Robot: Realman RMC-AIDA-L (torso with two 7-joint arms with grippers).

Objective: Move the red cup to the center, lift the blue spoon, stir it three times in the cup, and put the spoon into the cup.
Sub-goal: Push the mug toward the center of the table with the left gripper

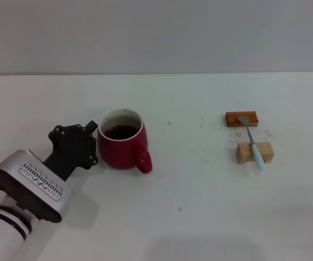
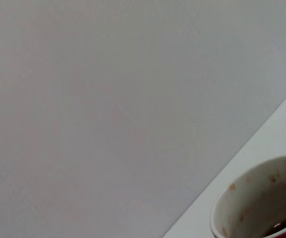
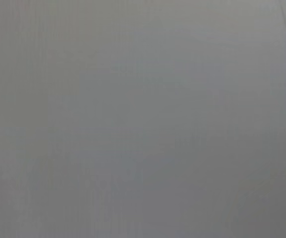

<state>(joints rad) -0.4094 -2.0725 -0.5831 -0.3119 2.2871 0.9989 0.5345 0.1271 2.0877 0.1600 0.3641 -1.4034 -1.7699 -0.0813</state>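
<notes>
I could not tell how my left gripper [image 1: 91, 142] held its jaws; its black body hid them against the red cup [image 1: 123, 140], near the desk's [image 1: 200, 217] left side. My left arm reached in from the near left corner. The blue spoon [image 1: 252, 142] bridged two blocks [image 1: 254, 152] rightward.

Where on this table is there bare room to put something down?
The widest bare patch lies between the red cup and the two blocks: the orange-brown block and tan wooden block carrying the blue spoon. The table's near strip is free too. It is crowded where the left gripper meets the cup.
</notes>
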